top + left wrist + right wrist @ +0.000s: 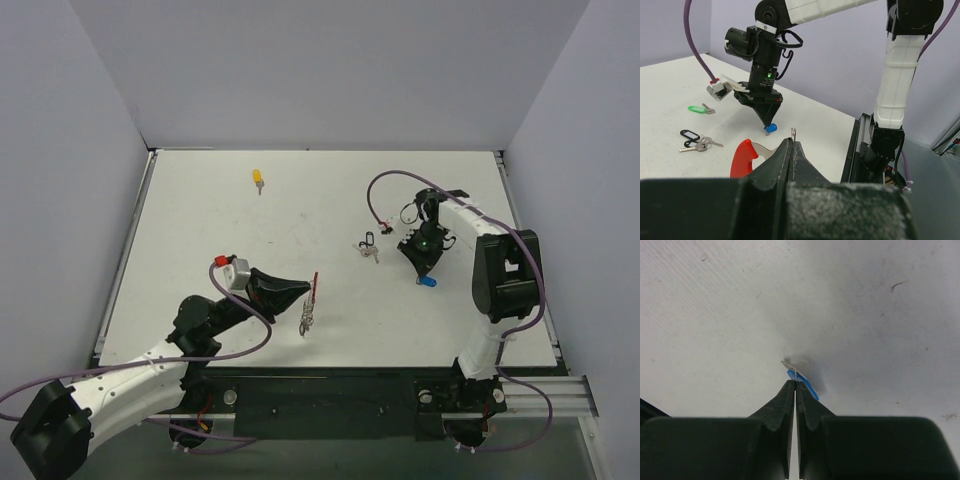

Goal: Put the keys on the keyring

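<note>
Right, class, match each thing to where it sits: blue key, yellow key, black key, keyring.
Things:
1 blue key
2 yellow key
3 black key
4 keyring

Places:
a pinched in the left gripper
b alone towards the far side of the table
c at the tips of the right gripper
d lying beside loose silver keys

Pairs: 1-c, 2-b, 3-d, 4-a

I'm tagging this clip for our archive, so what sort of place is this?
Most likely a robotics lab test cell, not a home or workshop: a bare white table boxed in by plain walls, with a cabled left arm and right arm bolted to a metal rail.
</note>
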{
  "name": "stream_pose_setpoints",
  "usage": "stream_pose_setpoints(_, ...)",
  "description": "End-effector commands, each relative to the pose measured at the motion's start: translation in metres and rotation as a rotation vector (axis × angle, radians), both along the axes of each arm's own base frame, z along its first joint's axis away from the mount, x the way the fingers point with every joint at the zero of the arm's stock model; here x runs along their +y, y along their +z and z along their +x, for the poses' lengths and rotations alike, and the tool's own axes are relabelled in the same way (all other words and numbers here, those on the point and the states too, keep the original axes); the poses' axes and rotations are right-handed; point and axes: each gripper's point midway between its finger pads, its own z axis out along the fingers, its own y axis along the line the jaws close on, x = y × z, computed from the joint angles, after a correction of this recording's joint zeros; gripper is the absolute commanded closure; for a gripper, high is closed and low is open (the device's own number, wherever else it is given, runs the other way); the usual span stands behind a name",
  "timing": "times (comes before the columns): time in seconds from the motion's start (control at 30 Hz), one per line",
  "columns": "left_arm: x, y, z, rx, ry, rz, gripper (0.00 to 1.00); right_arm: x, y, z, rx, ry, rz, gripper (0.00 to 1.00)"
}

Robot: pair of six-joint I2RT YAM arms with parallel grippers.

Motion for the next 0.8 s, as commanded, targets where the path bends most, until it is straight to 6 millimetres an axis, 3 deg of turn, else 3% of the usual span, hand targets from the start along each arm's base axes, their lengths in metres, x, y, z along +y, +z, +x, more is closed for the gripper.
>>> stream_pose_setpoints(0.0,0.008,0.018,0.001,-0.054,0.027,-0.053,1.0,-0.001,0.0,0.001,0.029,-0.02,-0.032,1.0)
stream_pose_setpoints(0.37,0.01,0.017,0.001,-0.056,0.028,-0.054,1.0,0.001,-0.007,0.004,0.041,-0.033,-0.04,1.0)
stream_pose_setpoints(0.67,0.011,0.019,0.0,-0.055,0.027,-0.058,1.0,0.003,-0.003,0.002,0.05,-0.041,-0.021,0.85)
stream_pose_setpoints(0.77,0.012,0.022,-0.001,-0.06,0.028,-0.066,1.0,0.0,0.008,0.004,0.028,-0.063,-0.007,0.76)
